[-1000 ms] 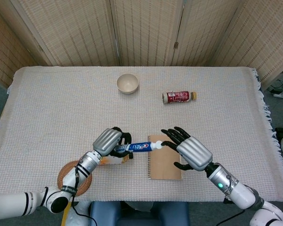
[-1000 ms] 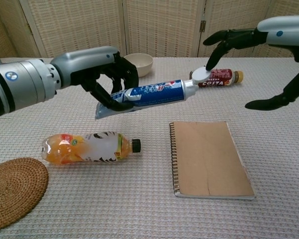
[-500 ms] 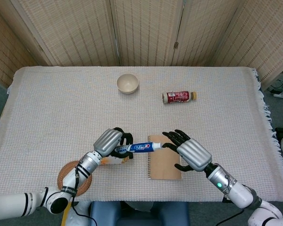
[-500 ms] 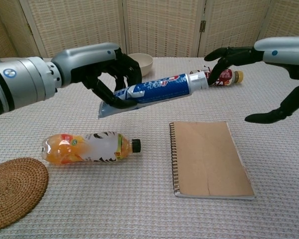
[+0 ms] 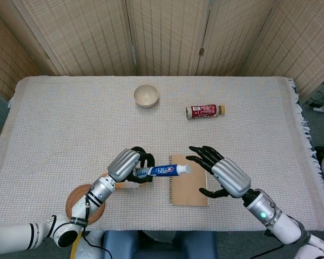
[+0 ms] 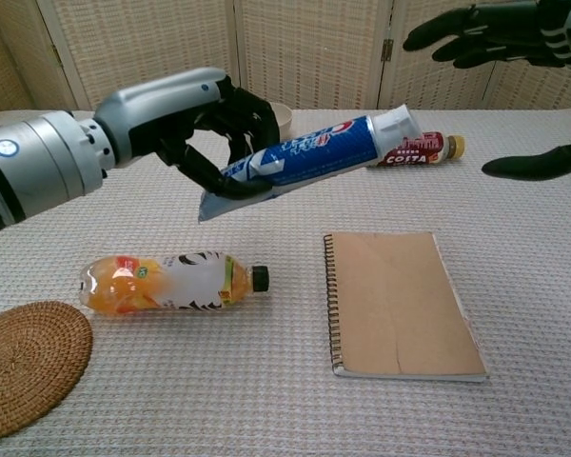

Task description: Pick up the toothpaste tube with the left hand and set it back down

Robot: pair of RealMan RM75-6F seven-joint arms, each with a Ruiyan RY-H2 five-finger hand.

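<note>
Woven-cloth table (image 5: pixel 70 118) | we see the left hand (image 6: pixel 205 119) gripping the toothpaste tube (image 6: pixel 309 162) aloft, left of the notebook (image 6: pixel 400 305) | right hand (image 6: pixel 485 29) spread, empty | risk: tube lands on the orange bottle (image 6: pixel 167 283) below.

Cloth-covered surface (image 5: pixel 70 118) — bearing a bowl (image 5: pixel 146 95), a red bottle (image 5: pixel 205 111) on its side, an orange bottle (image 6: pixel 167 283) lying flat, a spiral notebook (image 6: pixel 400 305) and a woven coaster (image 6: pixel 24 362).
</note>
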